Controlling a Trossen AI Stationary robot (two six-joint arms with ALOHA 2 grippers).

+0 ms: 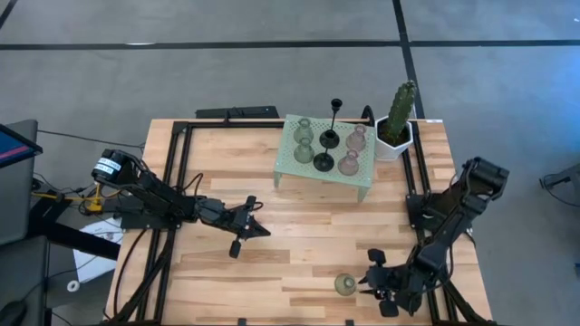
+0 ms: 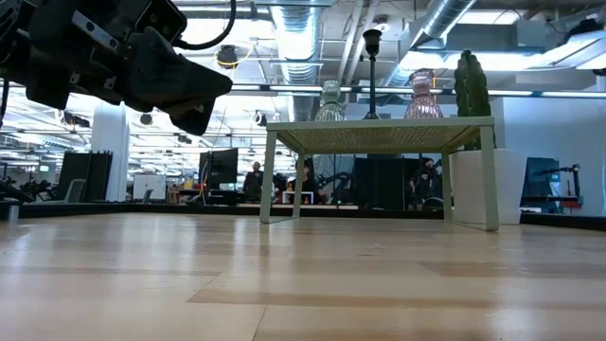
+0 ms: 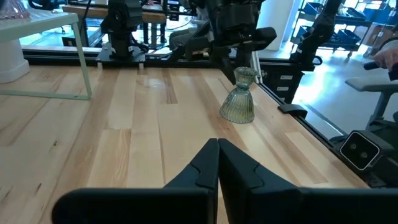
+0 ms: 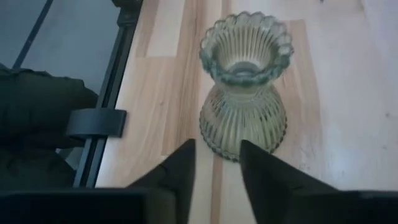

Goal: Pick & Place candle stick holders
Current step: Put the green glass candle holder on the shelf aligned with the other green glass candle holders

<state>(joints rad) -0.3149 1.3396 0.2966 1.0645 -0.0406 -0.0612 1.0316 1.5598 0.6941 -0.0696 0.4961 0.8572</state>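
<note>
The wooden bench fills the middle of the high view, framed by black rails. At its far edge stands a mint-green mesh stand, and just beside that, at the far right corner, a green cactus in a white pot. On the stand sit six candle holders: two green ones, two pink ones, a low black one, and a tall thin black stem whose long axis stands upright on a round base. Well apart from these, near the front right edge of the bench, a ribbed green glass holder stands upright with its flared mouth up. The right end effector is just beside it; in the right wrist view its fingers are parted a little, with the holder ahead of the tips and not between them. The left end effector hovers over the middle left of the bench, its fingers pressed together. No readable writing shows.
</note>
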